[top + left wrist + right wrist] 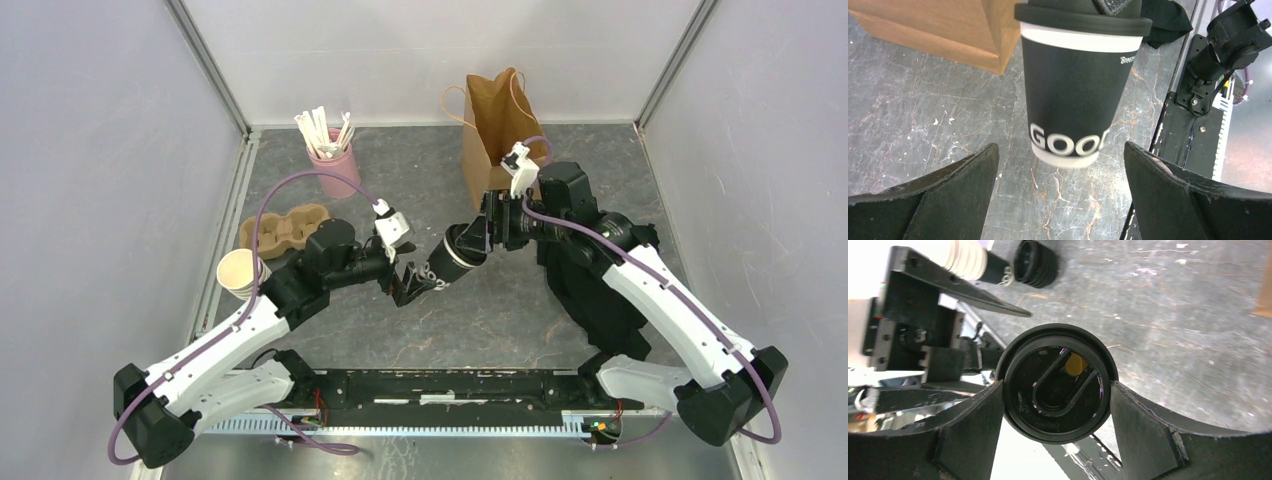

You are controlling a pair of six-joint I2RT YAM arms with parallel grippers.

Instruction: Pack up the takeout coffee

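Overhead view: near the middle of the grey marbled worktop (520,310) I see a dark paper takeout coffee cup (452,257) capped with a round black plastic lid. It is tipped on its side between the two arms, lid end toward the right arm. The right jaws are closed around that lid end. The left jaws sit just past the cup's base, spread wide and not touching it. Behind the cup stands an upright brown paper bag (497,130). At back left is a pink cup of white sticks (335,160). Nearer is a brown pulp cup carrier (285,228), and just beside that an uncapped paper cup with a cream inside (238,272). A black cloth (590,300) lies under the right arm.

Left wrist view: the takeout coffee cup fills the centre, with white lettering and a pale band at its base and the lid at the far end. Both left fingers (948,195) stand wide of the base, with a gap on each side and nothing gripped.

Right wrist view: the lid faces me, with a yellow spot at its opening. The right fingers (968,430) touch the lid's rim on both sides, so I log this as a grip on the cup.
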